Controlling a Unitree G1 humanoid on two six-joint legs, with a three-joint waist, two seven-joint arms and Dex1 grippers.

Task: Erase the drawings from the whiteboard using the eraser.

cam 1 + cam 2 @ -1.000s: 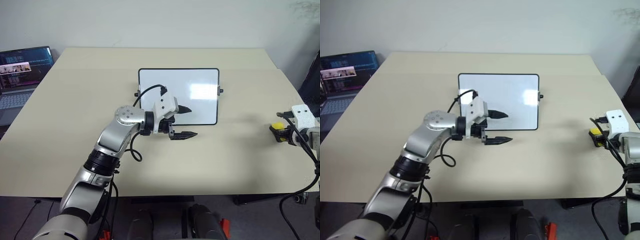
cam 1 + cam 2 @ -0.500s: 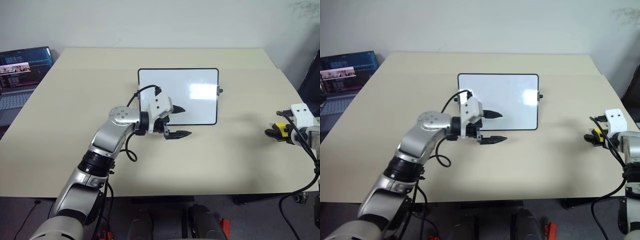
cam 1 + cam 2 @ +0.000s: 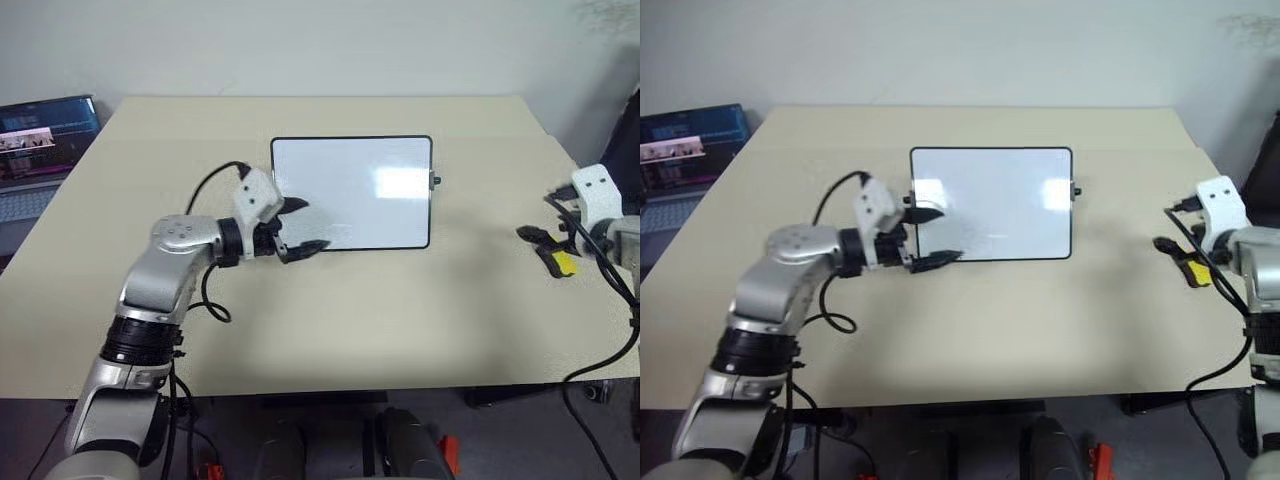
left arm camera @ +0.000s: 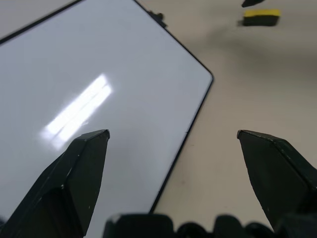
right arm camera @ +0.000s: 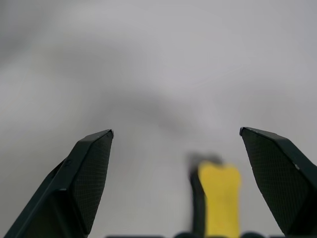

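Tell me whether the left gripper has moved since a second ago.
Yes. The left gripper has shifted toward the robot's left: it was over the lower middle of the whiteboard and now sits at the board's lower left corner.

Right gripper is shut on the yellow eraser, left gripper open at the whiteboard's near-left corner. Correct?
Not quite. The right gripper is open: the right wrist view shows its fingers spread wide, with the eraser lying free on the table. The left gripper is open at the whiteboard's near-left corner, as you said.
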